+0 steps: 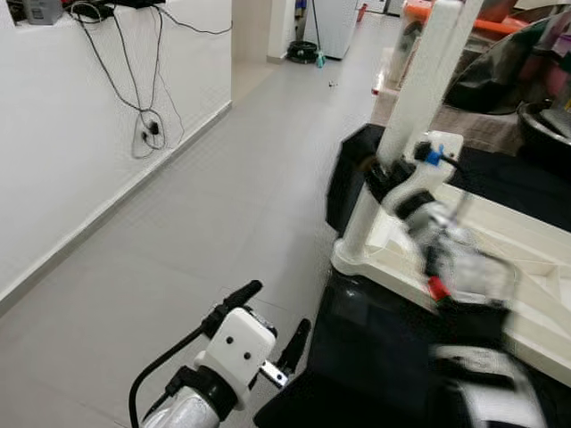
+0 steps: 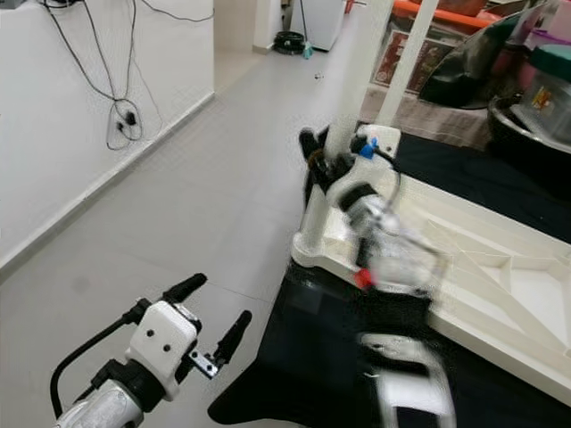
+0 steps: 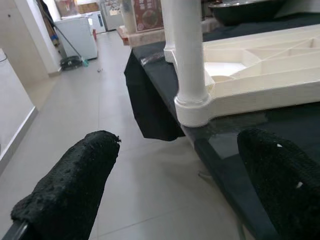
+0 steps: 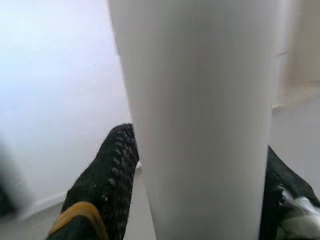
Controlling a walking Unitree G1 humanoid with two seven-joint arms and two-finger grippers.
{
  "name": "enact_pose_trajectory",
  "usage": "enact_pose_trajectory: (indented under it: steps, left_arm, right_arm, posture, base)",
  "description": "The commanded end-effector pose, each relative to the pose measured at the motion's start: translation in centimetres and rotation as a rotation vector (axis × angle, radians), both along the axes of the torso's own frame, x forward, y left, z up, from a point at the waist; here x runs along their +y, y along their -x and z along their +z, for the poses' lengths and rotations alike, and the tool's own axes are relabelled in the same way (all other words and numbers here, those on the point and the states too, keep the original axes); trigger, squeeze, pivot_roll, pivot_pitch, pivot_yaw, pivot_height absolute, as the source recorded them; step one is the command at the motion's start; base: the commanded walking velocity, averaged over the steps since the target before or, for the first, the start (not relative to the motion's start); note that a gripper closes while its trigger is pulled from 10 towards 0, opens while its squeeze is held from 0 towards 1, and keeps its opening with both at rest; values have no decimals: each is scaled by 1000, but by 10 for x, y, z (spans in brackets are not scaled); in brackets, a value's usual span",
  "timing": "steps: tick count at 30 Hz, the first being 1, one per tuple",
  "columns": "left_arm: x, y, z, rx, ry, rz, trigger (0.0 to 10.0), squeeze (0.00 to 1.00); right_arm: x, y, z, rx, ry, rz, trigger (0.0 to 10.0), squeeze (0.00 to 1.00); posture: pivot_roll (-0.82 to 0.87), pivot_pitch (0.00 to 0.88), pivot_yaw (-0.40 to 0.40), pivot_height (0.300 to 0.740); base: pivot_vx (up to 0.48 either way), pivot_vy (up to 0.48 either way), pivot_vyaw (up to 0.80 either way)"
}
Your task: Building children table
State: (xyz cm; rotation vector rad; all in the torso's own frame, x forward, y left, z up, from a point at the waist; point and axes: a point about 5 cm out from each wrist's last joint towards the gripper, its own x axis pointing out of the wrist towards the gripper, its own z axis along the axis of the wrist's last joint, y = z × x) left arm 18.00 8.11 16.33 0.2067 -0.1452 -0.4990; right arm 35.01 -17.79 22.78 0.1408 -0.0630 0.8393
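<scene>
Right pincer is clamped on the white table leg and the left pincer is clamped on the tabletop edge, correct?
Not quite. The right pincer is shut on the white table leg, but the left pincer hangs open over the floor, holding nothing, as the left eye view shows.

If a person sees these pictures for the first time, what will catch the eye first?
First, the white table leg standing upright in a corner of the upside-down white tabletop, which lies on a black cloth. The right gripper is closed around that leg low down. The left gripper hovers open over the grey floor, beside the cloth.
</scene>
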Motion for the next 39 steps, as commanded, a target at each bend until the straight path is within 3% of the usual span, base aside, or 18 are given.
enact_pose_trajectory:
  steps: [1,3,4,5,6,8,11,13,15,17,18,22,23,27,32,33,34,39]
  left_arm:
    - [-3,1,-3,19,5,-8,10000,0]
    - [-3,1,-3,19,6,-7,10000,0]
    - [-2,1,-3,19,4,-3,10000,0]
    - [-2,1,-3,19,4,-3,10000,0]
    - [-1,1,-3,19,3,-2,10000,0]
    - [-1,1,-3,19,2,-1,10000,0]
    - [-1,2,-3,20,2,-2,10000,0]
    - [-2,2,-3,21,2,-2,10000,0]
    - [-2,2,-3,21,2,-2,10000,0]
    - [-1,3,-4,21,1,-1,10000,0]
    - [-1,3,-4,21,1,-1,10000,0]
    - [0,3,-5,23,-1,-2,10000,0]
    - [0,3,-5,23,-1,-2,10000,0]
    - [-3,2,-5,22,-2,-10,10000,0]
    - [-3,2,-5,21,-3,-10,10000,0]
    - [-2,2,-5,21,-2,-8,10000,0]
    - [-2,2,-5,22,-2,-8,10000,0]
    - [-1,2,-5,22,-2,-5,10000,0]
  right_arm:
    - [26,8,-26,120,4,214,10000,0]
    - [28,11,-32,158,24,302,10000,0]
    - [33,7,-34,153,34,346,2314,0]
    - [33,7,-34,153,34,346,2314,0]
    - [36,5,-34,143,28,350,0,0]
    - [36,4,-34,137,27,351,0,0]
    - [35,-7,-35,107,59,212,0,0]
    - [29,-21,-37,100,83,-33,0,0]
    - [29,-21,-37,100,83,-33,0,0]
    - [8,-34,-39,158,100,-405,0,0]
    - [8,-34,-39,158,100,-405,0,0]
    - [-26,-34,-39,191,96,-868,0,0]
    - [-26,-34,-39,191,96,-868,0,0]
    - [-31,-6,-40,212,-7,-1266,0,0]
    - [-9,-1,-45,253,-65,-1277,0,0]
    - [14,-4,-46,263,-120,-1197,10000,333]
    - [22,-5,-44,243,-126,-1164,10000,1000]
    - [19,-12,-32,172,-168,-1165,10000,1000]
  posture:
    - [134,46,-127,740]
    - [136,44,-129,740]
    - [139,47,-131,740]
    - [139,47,-131,740]
    - [137,45,-130,740]
    - [136,45,-130,740]
    - [136,44,-131,740]
    - [138,41,-133,740]
    - [138,41,-133,740]
    - [133,34,-128,740]
    - [133,34,-128,740]
    - [127,30,-123,740]
    - [127,30,-123,740]
    - [131,21,-123,740]
    - [132,26,-125,740]
    - [132,30,-125,740]
    - [133,31,-126,740]
    - [131,34,-125,740]
  base:
    - [0,0,0]
    - [0,0,0]
    - [0,0,0]
    - [0,0,0]
    - [0,0,0]
    - [0,0,0]
    - [0,0,0]
    - [0,0,0]
    - [0,0,0]
    - [0,0,0]
    - [0,0,0]
    - [0,0,0]
    - [0,0,0]
    - [0,0,0]
    - [0,0,0]
    - [0,0,0]
    - [0,0,0]
    - [0,0,0]
